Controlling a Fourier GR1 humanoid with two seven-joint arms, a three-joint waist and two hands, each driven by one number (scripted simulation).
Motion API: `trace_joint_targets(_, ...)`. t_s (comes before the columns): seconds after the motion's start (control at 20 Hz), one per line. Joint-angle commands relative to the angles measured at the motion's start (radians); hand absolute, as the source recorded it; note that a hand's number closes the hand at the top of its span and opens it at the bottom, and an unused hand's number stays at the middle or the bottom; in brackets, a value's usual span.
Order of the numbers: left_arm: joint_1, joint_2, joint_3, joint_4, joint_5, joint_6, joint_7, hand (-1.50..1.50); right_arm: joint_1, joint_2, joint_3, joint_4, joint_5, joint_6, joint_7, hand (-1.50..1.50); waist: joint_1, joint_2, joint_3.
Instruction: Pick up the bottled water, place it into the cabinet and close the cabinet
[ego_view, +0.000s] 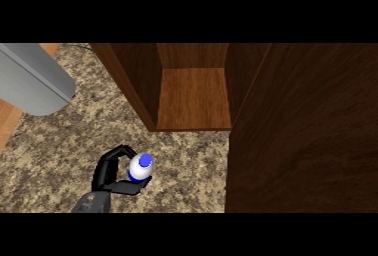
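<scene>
Wooden cabinet (193, 95) standing open on speckled desk (52, 150), shelf bare, left robot hand (114, 177) curling around bottled water (139, 167) just outside it, blue cap up

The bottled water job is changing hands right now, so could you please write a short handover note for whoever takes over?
One robot hand, low left of centre in the head view, is curled round the bottled water, blue cap up, over the speckled counter. Which hand it is cannot be told; no other hand shows.
The cabinet stands open ahead; its dark door swings out to the right, and the wooden shelf shows nothing on it.
Done: bottle grasped.
Left: carry it onto the shelf, release, close the door.
</scene>
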Motion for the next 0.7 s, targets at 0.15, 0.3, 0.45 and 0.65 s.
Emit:
trace_joint_targets(0.15,-0.011,-0.060,-0.133,-0.061,0.045,-0.038,0.086,1.50,0.031,-0.061,-0.025,-0.187,0.011,-0.028,0.086,-1.50,0.004,0.002,-0.005)
trace_joint_targets(0.3,0.014,-0.061,-0.233,-0.140,0.145,0.004,0.112,1.50,0.044,-0.050,0.026,-0.110,0.054,-0.043,0.014,-1.50,0.000,-0.001,-0.005)
trace_joint_targets(0.45,-0.070,-0.061,-0.274,-0.199,0.225,0.059,0.254,1.50,0.052,-0.075,-0.014,-0.140,0.012,-0.040,0.029,-1.50,-0.004,0.001,-0.005)
trace_joint_targets(0.65,-0.046,-0.061,-0.388,-0.345,0.290,0.147,0.384,1.50,0.063,-0.088,-0.022,-0.133,0.000,-0.040,-0.016,-1.50,0.000,-0.001,-0.004)
